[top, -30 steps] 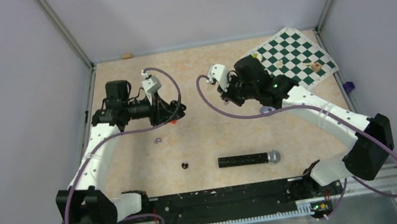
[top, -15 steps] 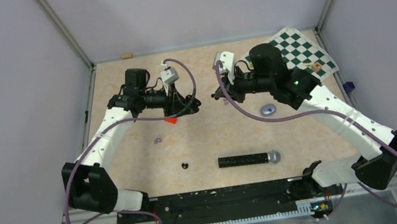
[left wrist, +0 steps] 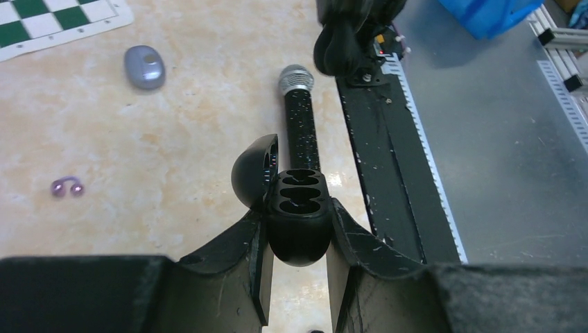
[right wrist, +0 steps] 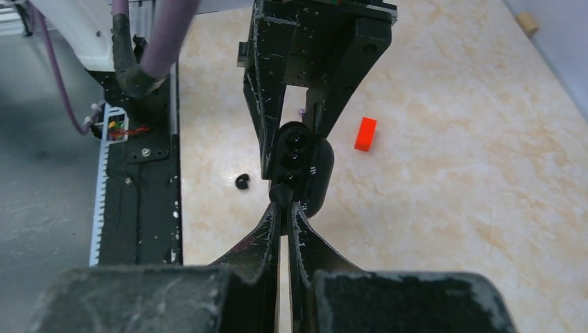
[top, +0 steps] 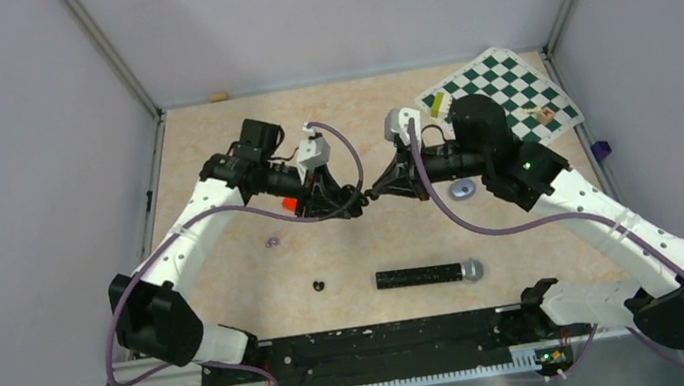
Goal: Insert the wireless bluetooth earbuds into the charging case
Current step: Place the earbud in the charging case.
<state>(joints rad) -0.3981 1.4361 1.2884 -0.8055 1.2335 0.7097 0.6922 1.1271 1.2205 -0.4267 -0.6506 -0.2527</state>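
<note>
My left gripper (left wrist: pixel 297 225) is shut on the charging case (left wrist: pixel 299 208), a glossy black pod with its lid open and both sockets showing dark and empty. My right gripper (right wrist: pixel 282 207) is shut on one small black earbud (right wrist: pixel 280 193), held right at the mouth of the case (right wrist: pixel 299 161). In the top view the left gripper (top: pixel 354 206) and right gripper (top: pixel 379 192) meet tip to tip above the table's middle. The second earbud (top: pixel 319 284) lies on the table, also in the right wrist view (right wrist: pixel 243 182).
A red block (top: pixel 289 203) lies under the left arm. Pale purple rings (top: pixel 271 242) lie left of centre. A black microphone (top: pixel 428 275) lies near the front. A grey-blue disc (top: pixel 462 189) and a chessboard (top: pixel 496 96) are at the right.
Both arms have swung in toward the table's middle. Their tips were apart and now meet, bringing the earbud to the case's open mouth.
</note>
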